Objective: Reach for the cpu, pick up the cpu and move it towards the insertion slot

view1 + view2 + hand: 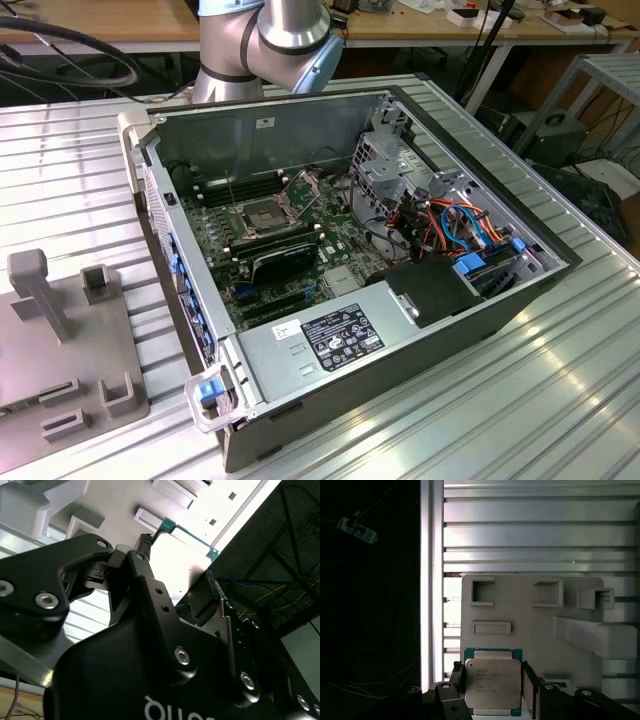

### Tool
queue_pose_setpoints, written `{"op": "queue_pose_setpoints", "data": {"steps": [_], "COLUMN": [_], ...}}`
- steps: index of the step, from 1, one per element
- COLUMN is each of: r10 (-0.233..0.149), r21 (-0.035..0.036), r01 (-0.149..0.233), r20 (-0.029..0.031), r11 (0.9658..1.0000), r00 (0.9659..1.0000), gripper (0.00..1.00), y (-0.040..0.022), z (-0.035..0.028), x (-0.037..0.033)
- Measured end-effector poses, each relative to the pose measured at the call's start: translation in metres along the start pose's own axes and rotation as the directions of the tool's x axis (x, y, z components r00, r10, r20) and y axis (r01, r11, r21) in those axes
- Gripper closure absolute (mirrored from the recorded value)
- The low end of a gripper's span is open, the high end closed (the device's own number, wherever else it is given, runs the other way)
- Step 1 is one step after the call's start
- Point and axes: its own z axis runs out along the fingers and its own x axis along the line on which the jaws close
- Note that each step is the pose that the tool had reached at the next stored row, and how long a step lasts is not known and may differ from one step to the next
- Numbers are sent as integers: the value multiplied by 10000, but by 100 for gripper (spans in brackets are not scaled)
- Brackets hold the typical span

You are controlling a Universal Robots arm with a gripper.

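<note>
Gripper: closed on the cpu, by the look of it, pinching two opposite edges.
Cpu: near the grey fixture plate's side edge.
Risk: the thin-edge hold could slip and drop the chip before it reaches the insertion slot.

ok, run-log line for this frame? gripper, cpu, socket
gripper: shut on small silver-beige square cpu | behind cpu, first wrist view: grey plastic holder plate | square silver-rimmed insertion slot: empty
</note>
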Motion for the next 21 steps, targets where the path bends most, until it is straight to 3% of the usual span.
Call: {"op": "queue_pose_setpoints", "data": {"steps": [21], "r10": [1], "r21": [1], "r01": [-1], "r20": [-36], "r11": [10000], "r00": [10000], "gripper": [45], "y": [4], "z": [-130], "x": [3]}}
